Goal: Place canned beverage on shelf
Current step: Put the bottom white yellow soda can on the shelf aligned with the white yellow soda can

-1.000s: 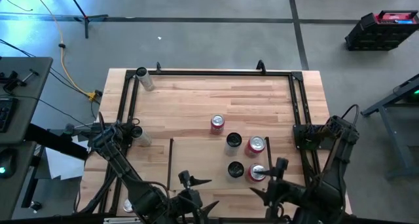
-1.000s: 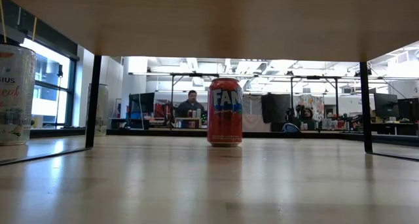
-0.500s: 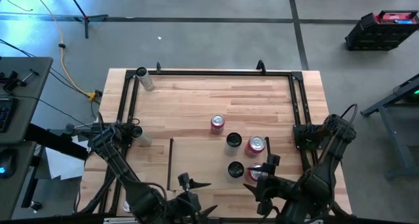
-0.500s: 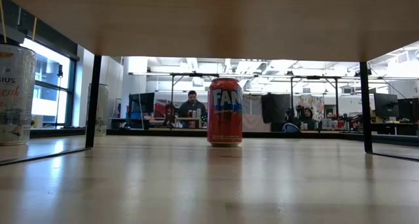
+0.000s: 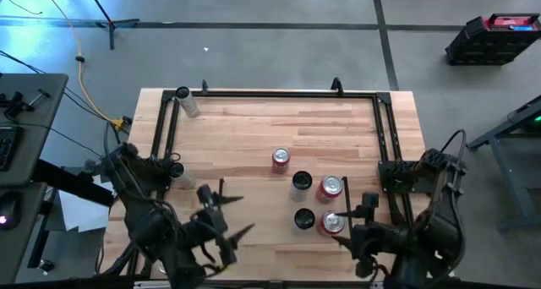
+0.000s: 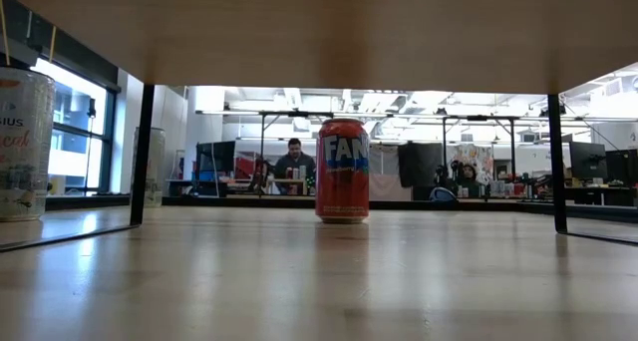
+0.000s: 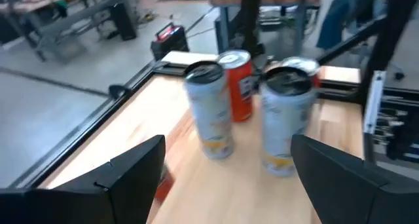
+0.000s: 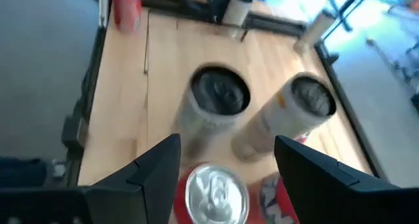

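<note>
The shelf [image 5: 262, 206] is a pale-wood panel with thin dark rails, standing over the tabletop's near middle; the low view looks beneath it [image 6: 329, 32]. Two red cans [image 5: 333, 223] [image 5: 330, 188] and two tall dark-topped cans [image 5: 304, 219] [image 5: 302, 182] stand on it. Another red can [image 5: 281, 159] [image 6: 342, 170] stands on the tabletop beyond it. My right gripper [image 5: 345, 226] [image 8: 229, 178] is open, its fingers on either side of the near red can [image 8: 208, 192] without touching it. My left gripper [image 5: 224, 215] [image 7: 229, 178] is open and empty over the shelf's left end, facing the cans [image 7: 209, 109].
Two more cans [image 5: 185, 101] [image 5: 177, 172] stand near the table's left rail. A black tube frame [image 5: 279, 93] runs along the table's far and side edges. Bare wood lies at the table's far middle [image 5: 254, 128]. A person sits in the room beyond [image 6: 292, 160].
My left gripper has swung from the table's near edge toward the left and far side, turning as it went, and stays open. My right gripper has shifted slightly about the near red can and stays open. The cans have not moved.
</note>
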Controlling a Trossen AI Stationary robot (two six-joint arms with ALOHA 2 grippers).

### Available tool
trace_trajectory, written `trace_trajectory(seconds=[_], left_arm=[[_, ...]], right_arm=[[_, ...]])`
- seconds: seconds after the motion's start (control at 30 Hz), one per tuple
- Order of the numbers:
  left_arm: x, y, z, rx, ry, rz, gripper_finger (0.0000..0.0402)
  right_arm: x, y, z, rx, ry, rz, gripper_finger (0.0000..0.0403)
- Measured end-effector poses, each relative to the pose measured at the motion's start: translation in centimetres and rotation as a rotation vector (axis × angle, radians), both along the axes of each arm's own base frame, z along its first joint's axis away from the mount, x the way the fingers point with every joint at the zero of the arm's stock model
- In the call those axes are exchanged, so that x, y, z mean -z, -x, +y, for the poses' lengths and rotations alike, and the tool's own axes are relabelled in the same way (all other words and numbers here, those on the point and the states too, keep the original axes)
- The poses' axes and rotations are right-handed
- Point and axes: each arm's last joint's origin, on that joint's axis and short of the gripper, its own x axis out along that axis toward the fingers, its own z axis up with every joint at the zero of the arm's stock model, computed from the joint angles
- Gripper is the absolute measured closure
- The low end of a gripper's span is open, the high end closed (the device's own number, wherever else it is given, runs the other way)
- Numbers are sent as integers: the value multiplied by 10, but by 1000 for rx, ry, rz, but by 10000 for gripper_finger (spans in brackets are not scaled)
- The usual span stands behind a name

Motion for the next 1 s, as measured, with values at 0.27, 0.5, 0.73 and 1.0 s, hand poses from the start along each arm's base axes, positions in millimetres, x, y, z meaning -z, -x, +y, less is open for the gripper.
trace_trajectory(seconds=[0.27, 0.5, 0.73, 1.0], left_arm=[[-20, 45, 56, -99, 12, 2, 80], [-9, 63, 90, -164, -3, -25, 80], [6, 60, 95, -180, 79, -19, 80], [8, 52, 87, -150, 121, -30, 80]], right_arm=[[-17, 0, -24, -47, 78, -7, 172], [-11, -13, -28, -41, 25, 79, 172], [10, -30, -14, -37, 76, 133, 172], [22, -38, -5, -2, 116, 118, 172]])
